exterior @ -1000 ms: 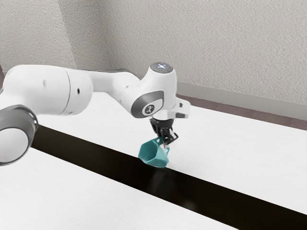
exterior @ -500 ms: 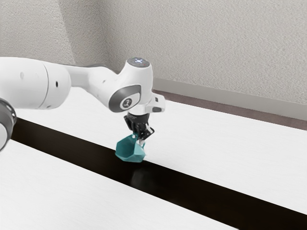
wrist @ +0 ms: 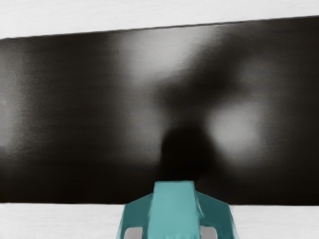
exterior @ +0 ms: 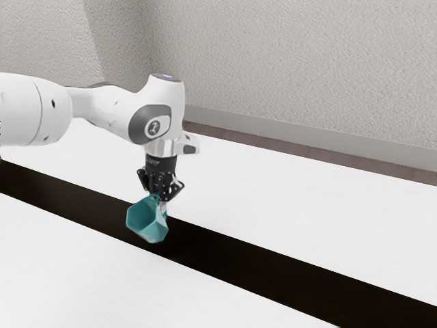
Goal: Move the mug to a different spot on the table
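The mug (exterior: 147, 221) is teal and angular, and it hangs tilted from the end effector (exterior: 162, 197) over the dark band of the surface.

The grey, rough wall (exterior: 307, 61) stands behind everything, and a brown strip of floor (exterior: 328, 154) runs along its foot. In front of it lies the white surface (exterior: 307, 205). A wide glossy black band (exterior: 273, 273) crosses the surface slantwise, from the exterior view's left edge down to its lower right corner.

The white arm (exterior: 102, 113) comes in from the exterior view's left and bends down at the wrist. Its black end effector points straight down above the band. The fingers are closed on the upper edge of the mug, one from each side, so the mug is gripped at its top and its body hangs lower, toward the exterior view's left.

The mug is over the band, well away from the far edge of the surface. If its lowest corner touches the band, I cannot tell.

In the wrist view, the mug (wrist: 177, 211) is close under the hand. It reaches across the line where the black band (wrist: 99, 124) meets the white part. A dark shadow (wrist: 184, 149) lies on the band just beside the mug.
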